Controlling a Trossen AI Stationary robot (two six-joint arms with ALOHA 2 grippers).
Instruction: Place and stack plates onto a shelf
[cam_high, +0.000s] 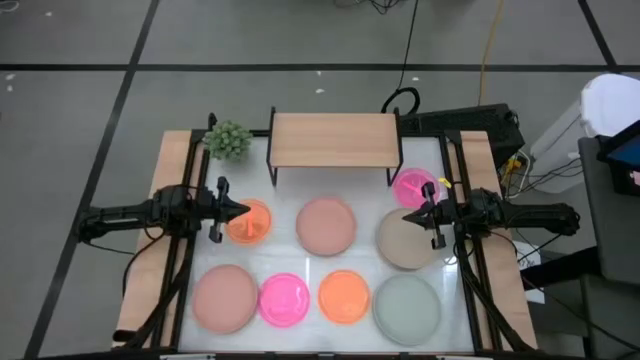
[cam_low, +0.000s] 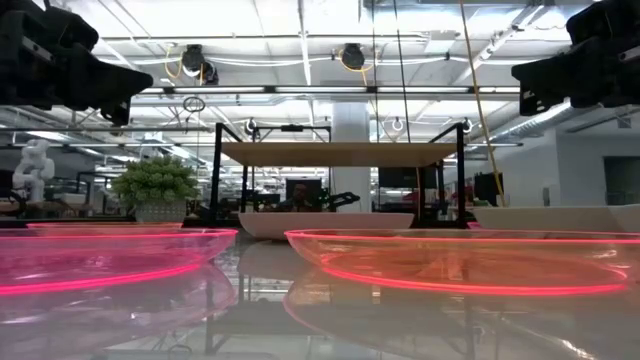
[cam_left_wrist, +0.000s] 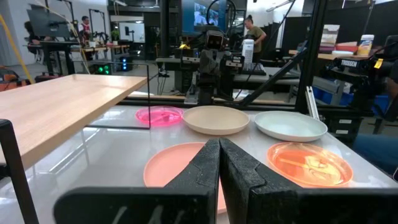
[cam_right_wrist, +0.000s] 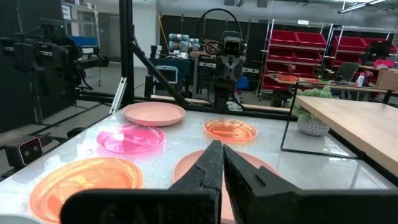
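Observation:
Eight plates lie flat on the white table. The far row holds an orange plate (cam_high: 250, 222), a dusty pink plate (cam_high: 326, 225), a beige plate (cam_high: 405, 240) and a magenta plate (cam_high: 415, 187). The near row holds a pink plate (cam_high: 225, 297), a magenta plate (cam_high: 284, 299), an orange plate (cam_high: 344, 297) and a grey-green plate (cam_high: 408, 308). The wooden shelf (cam_high: 335, 140) stands bare at the far edge. My left gripper (cam_high: 243, 210) hangs shut above the far orange plate. My right gripper (cam_high: 408, 216) hangs shut above the beige plate's far edge. Both show high above the table in the low view.
A small potted plant (cam_high: 228, 140) stands at the shelf's left end. Black frame rails run along both table sides. In the left wrist view the shelf board (cam_left_wrist: 56, 106) lies beside the magenta plate (cam_left_wrist: 160, 115). Bare tabletop shows between the shelf and the far row.

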